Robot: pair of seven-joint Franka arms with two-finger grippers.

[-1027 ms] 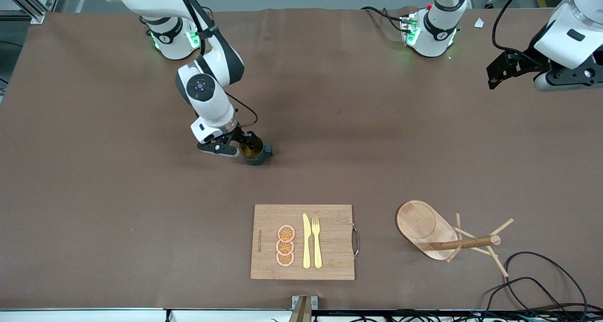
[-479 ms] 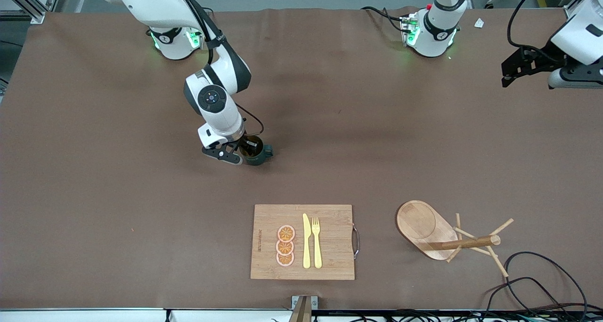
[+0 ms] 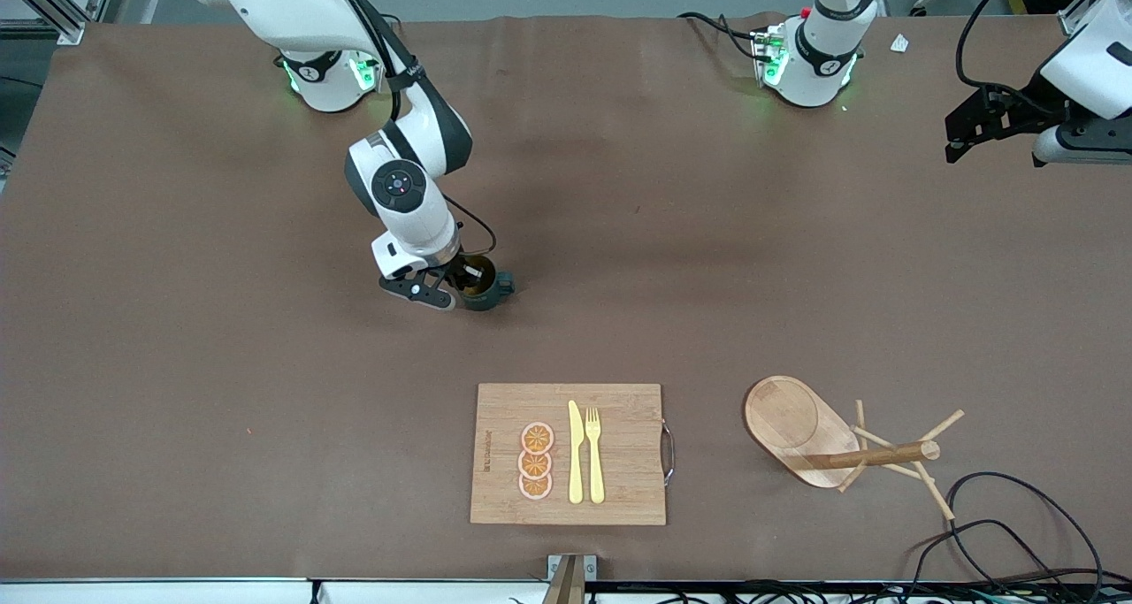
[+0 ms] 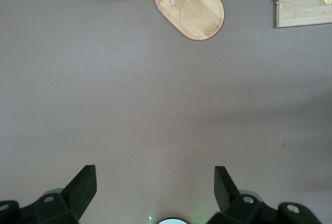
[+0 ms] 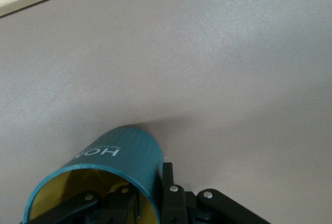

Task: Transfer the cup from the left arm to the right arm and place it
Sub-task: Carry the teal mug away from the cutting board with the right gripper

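Table (image 3: 177, 365) space is wide, and we keep our left gripper (image 3: 959, 135) spread apart and waiting high over the left arm's end, out of the way. Our right gripper (image 3: 460, 284) pinches the cup (image 3: 485, 293) by its rim, one finger inside, low at the table's middle, farther from the camera than the cutting board (image 3: 513, 409), so we can put it down standing up.

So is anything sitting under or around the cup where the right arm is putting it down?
Nothing visible is. The right pincer grips the cup by its rim over bare table. The cutting board lies nearer the front camera, well apart. The left pincer waits open at its own end.
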